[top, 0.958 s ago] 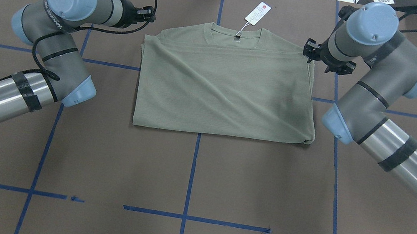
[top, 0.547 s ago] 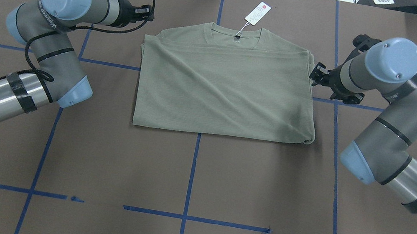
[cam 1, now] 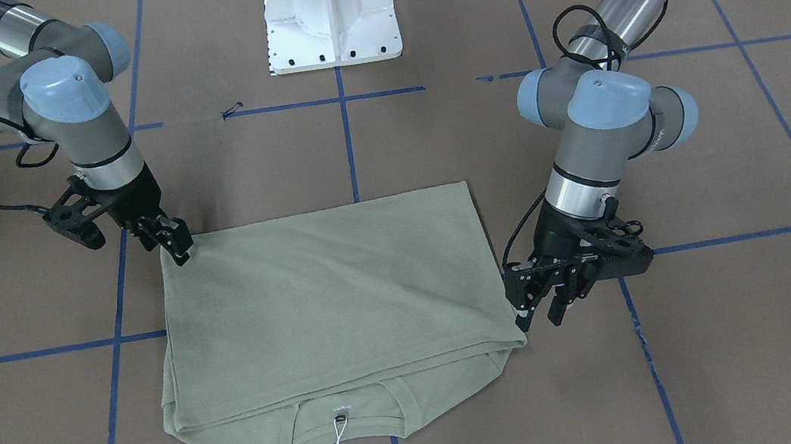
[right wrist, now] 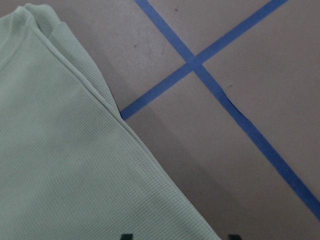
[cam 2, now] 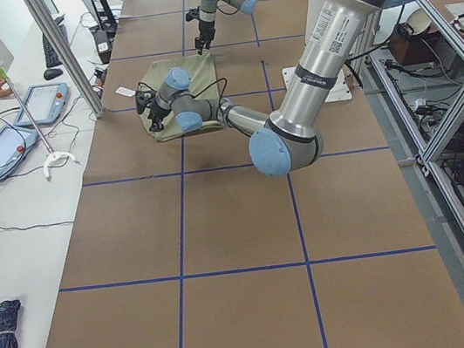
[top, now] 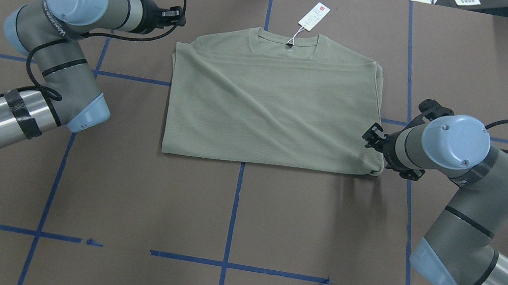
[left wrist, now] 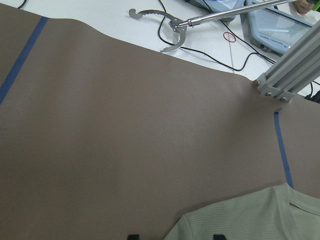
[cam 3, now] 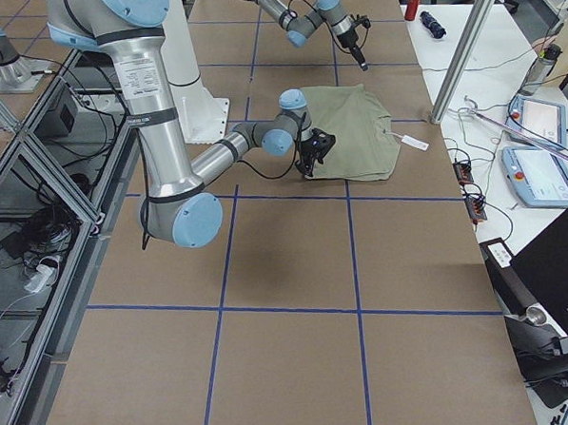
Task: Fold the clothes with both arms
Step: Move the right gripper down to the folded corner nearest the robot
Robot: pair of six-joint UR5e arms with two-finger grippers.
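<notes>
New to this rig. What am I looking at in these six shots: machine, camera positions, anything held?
A left arm and a right arm work at a brown table, each ending in two fingers. One picture looks down from behind the robot, one faces it from across the table, two look along the table from its ends, and two come from cameras on the wrists. A green shirt lies folded on the table, its paper hang tag beyond the collar. The left fingers and right fingers are open at diagonally opposite shirt corners; nothing is held.

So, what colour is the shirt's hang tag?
The hang tag is white, clearest in the overhead view.
</notes>
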